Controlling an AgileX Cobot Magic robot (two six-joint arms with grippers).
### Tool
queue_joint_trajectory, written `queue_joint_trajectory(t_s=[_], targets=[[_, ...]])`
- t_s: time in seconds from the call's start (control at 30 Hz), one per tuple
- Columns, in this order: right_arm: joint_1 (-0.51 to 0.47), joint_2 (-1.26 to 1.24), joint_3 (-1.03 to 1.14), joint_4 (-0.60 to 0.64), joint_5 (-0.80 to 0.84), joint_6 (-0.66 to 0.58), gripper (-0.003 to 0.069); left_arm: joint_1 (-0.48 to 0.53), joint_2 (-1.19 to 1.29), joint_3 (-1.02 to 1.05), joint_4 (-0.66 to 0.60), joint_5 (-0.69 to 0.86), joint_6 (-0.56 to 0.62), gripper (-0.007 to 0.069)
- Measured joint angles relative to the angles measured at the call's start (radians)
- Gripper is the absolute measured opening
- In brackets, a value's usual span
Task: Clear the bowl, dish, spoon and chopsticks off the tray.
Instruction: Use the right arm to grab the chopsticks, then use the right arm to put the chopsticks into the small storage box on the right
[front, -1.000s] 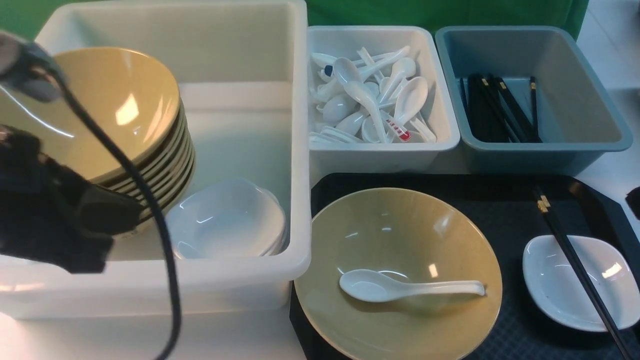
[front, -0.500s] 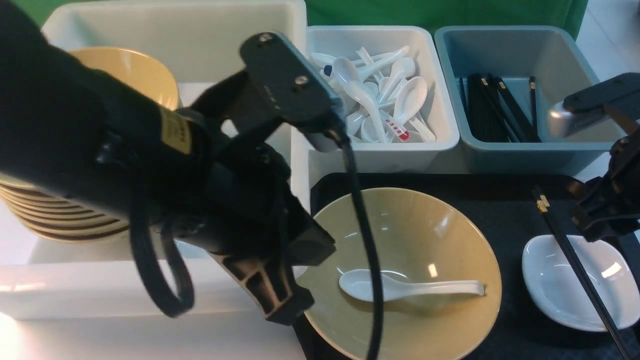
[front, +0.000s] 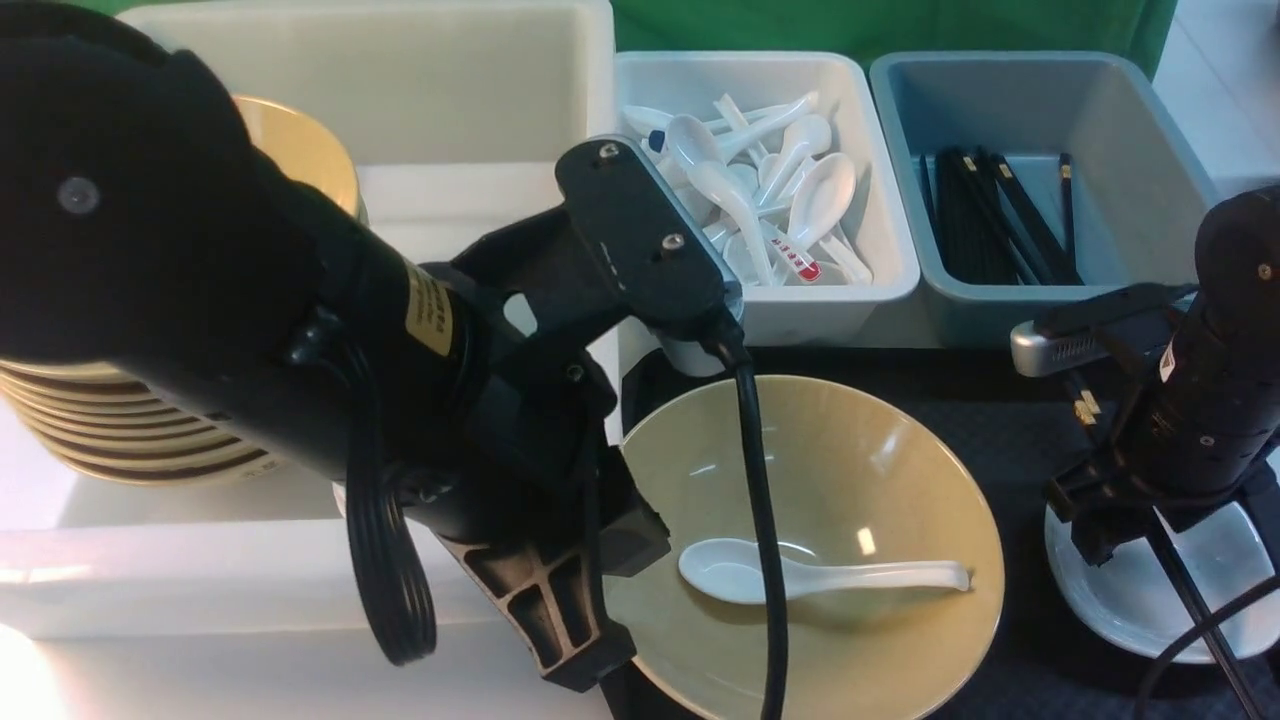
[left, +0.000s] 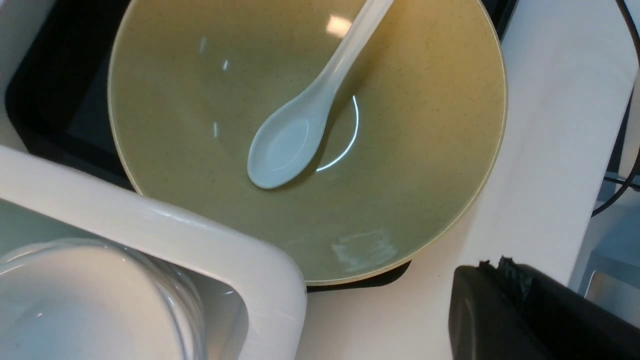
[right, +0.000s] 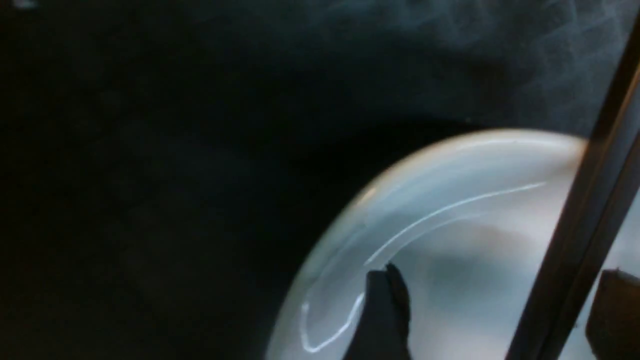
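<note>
The olive-tan bowl (front: 850, 470) sits on the black tray (front: 1010, 400) with the plain white spoon (front: 735, 575) lying inside it. Both also show in the left wrist view, bowl (left: 210, 90) and spoon (left: 290, 145). My left gripper (front: 585, 670) hangs by the bowl's near left rim, over the table, jaws together and empty (left: 492, 262). The white dish (front: 1130, 605) lies at the tray's right with the black chopsticks (front: 1195, 610) across it. My right gripper (right: 500, 272) is open just above the dish (right: 450, 220), with the chopsticks (right: 585, 240) between its fingers.
A large white tub (front: 300, 570) at the left holds a stack of olive bowls (front: 100, 440) and white dishes (left: 75, 300). A smaller white tub (front: 880, 280) holds several spoons. A grey-blue tub (front: 1150, 290) holds several chopsticks. My left arm hides much of the big tub.
My left arm has swung in from the left and come down beside the bowl. My right arm has come in from the right and lowered over the dish and chopsticks.
</note>
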Motion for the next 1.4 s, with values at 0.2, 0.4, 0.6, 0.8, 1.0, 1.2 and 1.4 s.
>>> queue_joint_trajectory(t_s=[0.2,0.4,0.6,0.8,1.0,1.2,1.4], targets=[[-0.025,0.003,0.006,-0.003,-0.015,-0.008,0.0501,0.000,0.000,0.000,0.002,-0.005,0.000,-0.0015],[-0.029,0.003,0.011,-0.003,-0.014,-0.038,0.0190,0.000,0.000,0.000,0.002,-0.041,0.000,-0.0015],[-0.029,-0.030,0.011,-0.003,0.055,-0.067,0.0146,0.000,0.000,0.000,0.003,-0.053,0.000,-0.0015],[-0.008,-0.217,-0.059,-0.002,0.097,-0.091,0.0146,0.000,0.000,0.000,0.014,-0.066,0.000,-0.0015],[-0.017,-0.214,-0.318,-0.001,0.053,-0.088,0.0146,0.000,0.000,0.000,0.021,-0.082,-0.006,-0.0015],[-0.047,-0.038,-0.615,-0.002,-0.108,0.012,0.0146,0.000,0.000,0.000,0.025,-0.076,-0.054,-0.0015],[-0.057,0.193,-0.818,-0.003,-0.220,0.097,0.0146,0.000,0.000,0.000,0.027,-0.050,-0.091,-0.0015]])
